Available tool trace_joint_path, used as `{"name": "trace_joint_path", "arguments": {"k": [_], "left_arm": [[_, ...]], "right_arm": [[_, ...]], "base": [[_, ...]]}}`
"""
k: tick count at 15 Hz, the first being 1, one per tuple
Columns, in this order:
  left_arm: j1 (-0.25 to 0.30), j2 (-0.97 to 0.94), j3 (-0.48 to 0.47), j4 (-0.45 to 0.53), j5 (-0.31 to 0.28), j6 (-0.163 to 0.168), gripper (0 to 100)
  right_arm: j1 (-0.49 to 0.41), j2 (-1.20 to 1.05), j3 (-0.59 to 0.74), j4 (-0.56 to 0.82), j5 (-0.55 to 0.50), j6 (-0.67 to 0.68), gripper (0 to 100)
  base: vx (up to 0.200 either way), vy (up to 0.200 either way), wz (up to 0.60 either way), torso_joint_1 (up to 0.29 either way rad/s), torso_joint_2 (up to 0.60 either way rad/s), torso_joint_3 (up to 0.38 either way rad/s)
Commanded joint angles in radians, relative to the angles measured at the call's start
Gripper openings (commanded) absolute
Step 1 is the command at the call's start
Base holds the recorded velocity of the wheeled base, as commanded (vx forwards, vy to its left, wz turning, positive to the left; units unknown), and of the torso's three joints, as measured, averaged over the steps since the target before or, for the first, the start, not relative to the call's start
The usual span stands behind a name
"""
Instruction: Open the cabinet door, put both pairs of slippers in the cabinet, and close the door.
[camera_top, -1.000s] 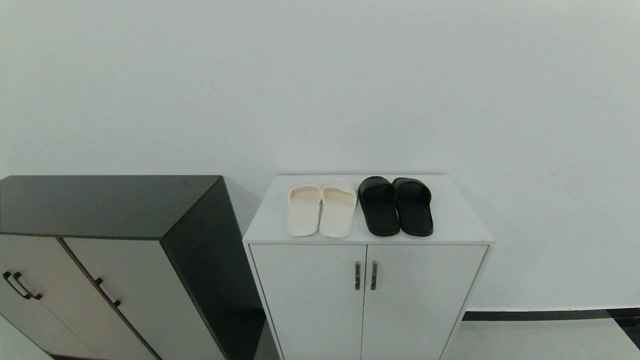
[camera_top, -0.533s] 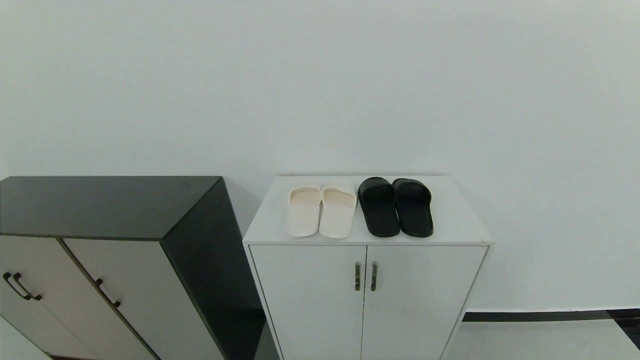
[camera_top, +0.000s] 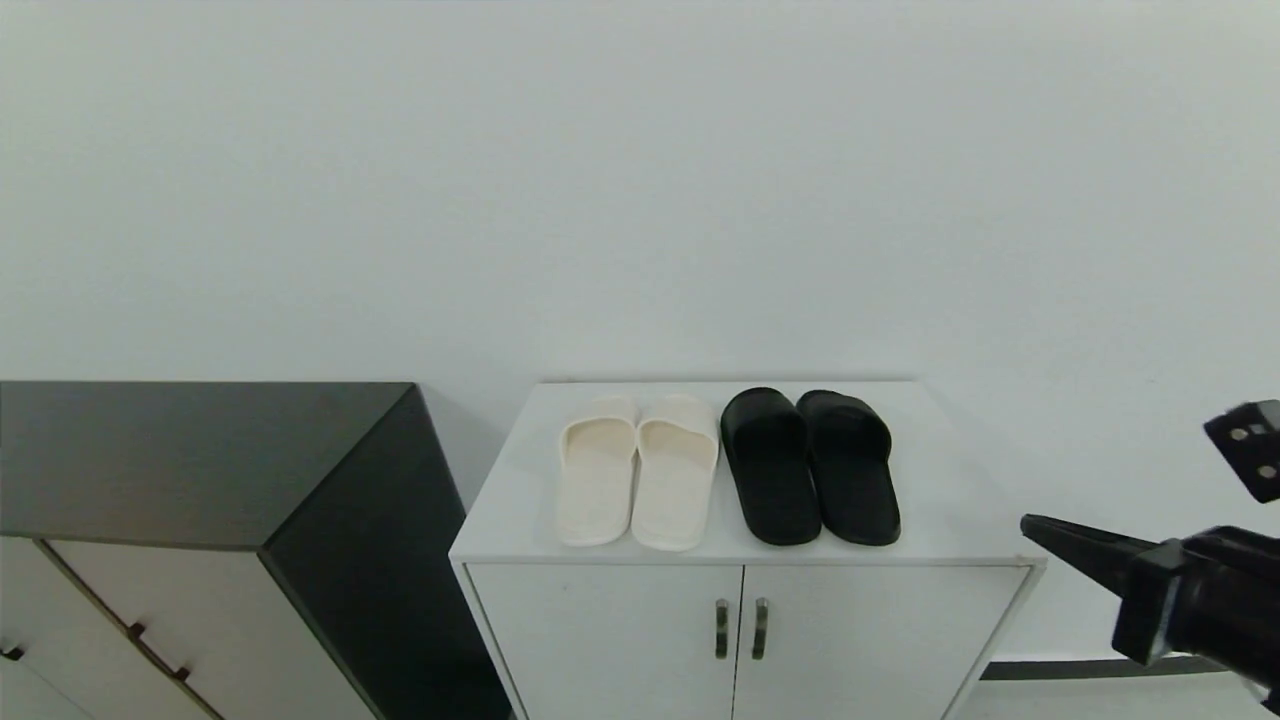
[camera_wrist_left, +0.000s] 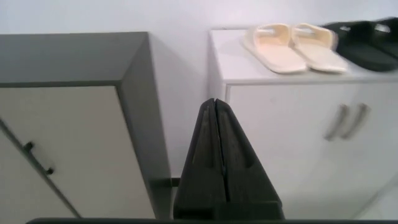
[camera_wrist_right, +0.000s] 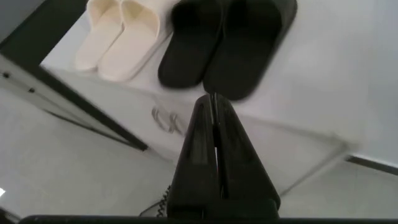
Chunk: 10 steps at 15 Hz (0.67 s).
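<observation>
The cream slippers (camera_top: 637, 470) and the black slippers (camera_top: 810, 465) lie side by side on top of the white cabinet (camera_top: 950, 505), toes toward the wall, and the two slippers of each pair touch. We judge them to be moulded foam slides: light, a little springy, not fragile, and likely grippy rather than slick. The arched strap looks like the best hold, or a pinch across the two touching inner edges to lift a pair together.

Below them both doors are closed, and their slim upright handles (camera_top: 721, 628) stand close together at the centre seam.

Our right gripper (camera_top: 1032, 524) hangs off the cabinet's right side with its fingers pressed together and empty. Our left gripper (camera_wrist_left: 214, 106) is likewise closed on nothing, low down near the dark cabinet (camera_top: 200, 450).
</observation>
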Motion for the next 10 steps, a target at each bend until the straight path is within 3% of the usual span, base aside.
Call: {"name": "trace_joint_path", "arguments": {"k": [1,4,5,10], "left_arm": [[-0.001,0.0,0.0,0.0,0.0,0.0,0],[-0.001,0.0,0.0,0.0,0.0,-0.002,0],[-0.001,0.0,0.0,0.0,0.0,0.0,0],[-0.001,0.0,0.0,0.0,0.0,-0.003,0]], "right_arm": [[0.134,0.159,-0.095,0.0,-0.099,0.024,0],[0.194,0.36,-0.218,-0.034,-0.257,0.025,0],[0.197,0.414,-0.246,-0.063,-0.274,0.024,100],[0.194,0.65,-0.381,-0.181,-0.395,0.022,100]], "base": [[0.0,0.0,0.0,0.0,0.0,0.0],[0.0,0.0,0.0,0.0,0.0,0.0],[0.0,0.0,0.0,0.0,0.0,0.0],[0.0,0.0,0.0,0.0,0.0,0.0]]}}
